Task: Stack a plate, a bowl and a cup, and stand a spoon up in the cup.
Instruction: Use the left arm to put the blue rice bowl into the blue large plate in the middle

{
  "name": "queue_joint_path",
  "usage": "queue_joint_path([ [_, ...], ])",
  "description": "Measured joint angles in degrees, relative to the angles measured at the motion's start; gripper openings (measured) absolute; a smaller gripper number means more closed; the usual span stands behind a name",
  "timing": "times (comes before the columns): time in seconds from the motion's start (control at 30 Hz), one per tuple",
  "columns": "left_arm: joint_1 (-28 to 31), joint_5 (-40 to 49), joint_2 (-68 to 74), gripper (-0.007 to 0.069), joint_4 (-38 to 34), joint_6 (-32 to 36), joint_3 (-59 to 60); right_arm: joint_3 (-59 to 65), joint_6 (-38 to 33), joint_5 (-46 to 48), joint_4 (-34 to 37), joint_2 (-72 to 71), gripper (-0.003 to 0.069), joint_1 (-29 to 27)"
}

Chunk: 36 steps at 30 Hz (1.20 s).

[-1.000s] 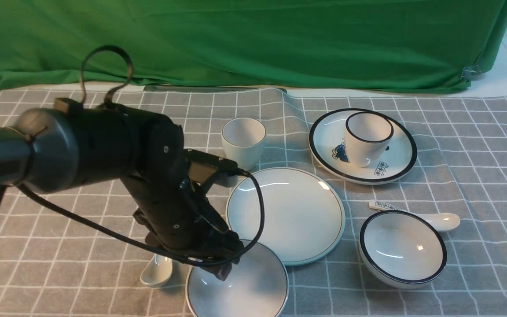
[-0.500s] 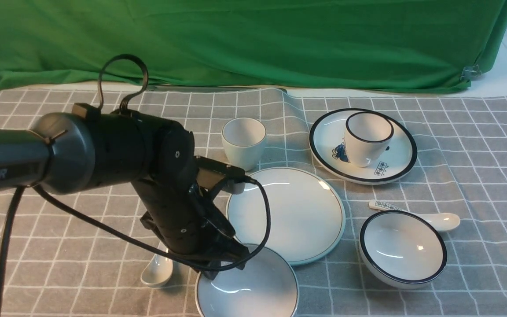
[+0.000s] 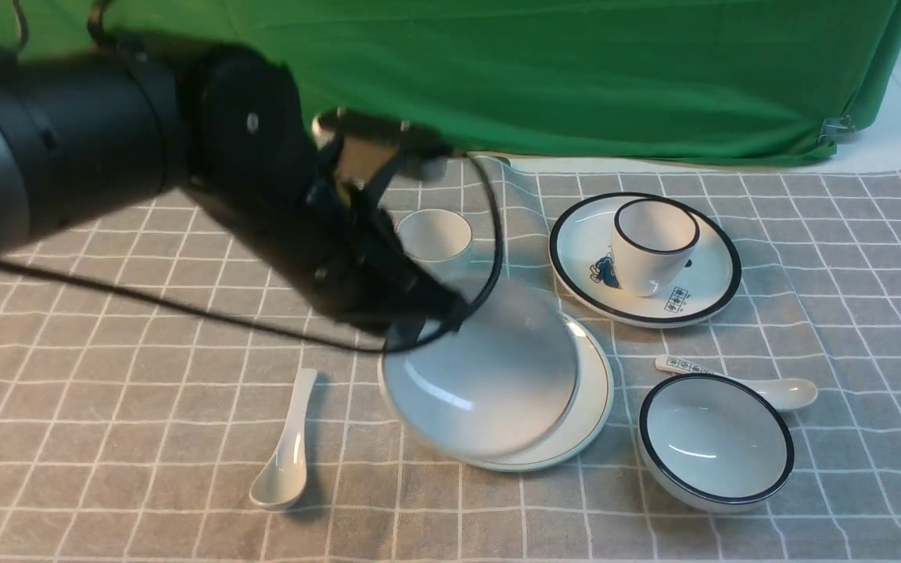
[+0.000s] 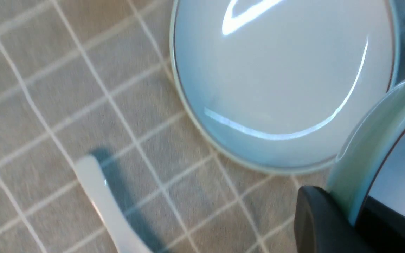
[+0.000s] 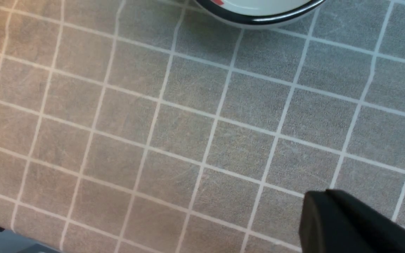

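Note:
My left gripper (image 3: 413, 328) is shut on the back-left rim of the pale blue-grey bowl (image 3: 482, 375) and holds it tilted in the air above the plate (image 3: 595, 391), most of which it hides. In the left wrist view the gripper (image 4: 350, 214) pinches the bowl's rim (image 4: 374, 130), with the plate (image 4: 280, 70) and the plain spoon (image 4: 100, 196) below. The plain cup (image 3: 435, 234) stands behind the plate, partly hidden by the arm. The plain spoon (image 3: 286, 461) lies front left. My right gripper (image 5: 325, 207) hovers shut and empty over bare cloth.
A black-rimmed plate (image 3: 720, 281) carrying a black-rimmed cup (image 3: 654, 242) sits back right. A black-rimmed bowl (image 3: 716, 442) and a marked spoon (image 3: 779, 389) lie front right. A green backdrop (image 3: 497, 70) closes the far side. A black-rimmed dish's edge (image 5: 258, 10) shows in the right wrist view.
My left arm has lifted the bowl off the cloth at the table's front and carried it up and back to the right, over the plate. The spoon has not moved.

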Motion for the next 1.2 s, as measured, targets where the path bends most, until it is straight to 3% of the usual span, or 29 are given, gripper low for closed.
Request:
queue_joint_path([
  [0.23, 2.2, -0.88, 12.47, 0.0025, 0.11, -0.96, -10.2, 0.0, -0.43, 0.29, 0.0, 0.0, 0.002, 0.0],
  [0.97, 3.5, -2.79, 21.98, 0.0041, -3.73, -0.25, -11.8, -0.02, -1.15, 0.05, 0.0, 0.0, 0.002, 0.0],
  [1.2, 3.5, -2.9, 21.92, 0.0185, -3.81, -0.25, -11.9, -0.02, -1.2, -0.32, 0.0, 0.0, 0.002, 0.06],
])
